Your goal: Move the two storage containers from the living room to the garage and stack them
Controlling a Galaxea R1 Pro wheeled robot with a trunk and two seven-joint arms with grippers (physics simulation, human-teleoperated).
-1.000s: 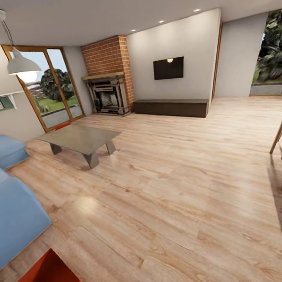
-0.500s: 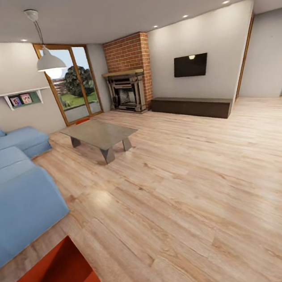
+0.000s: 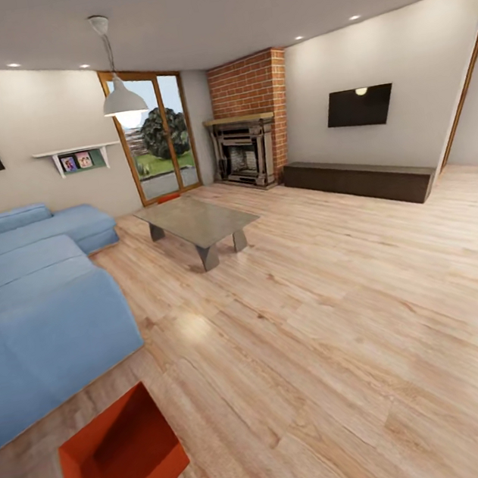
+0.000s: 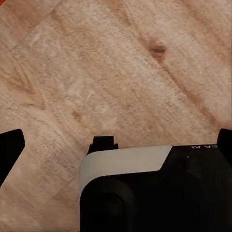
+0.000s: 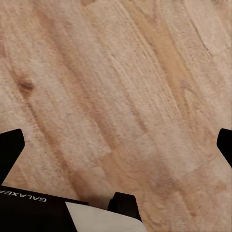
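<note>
Sitting on the wood floor (image 3: 342, 315) low at the robot's left, just off the blue sofa (image 3: 43, 314), the orange bin (image 3: 119, 460) lies nearer the left gripper (image 4: 116, 137), which, like the right gripper (image 5: 116, 140), gapes wide and empty.
</note>
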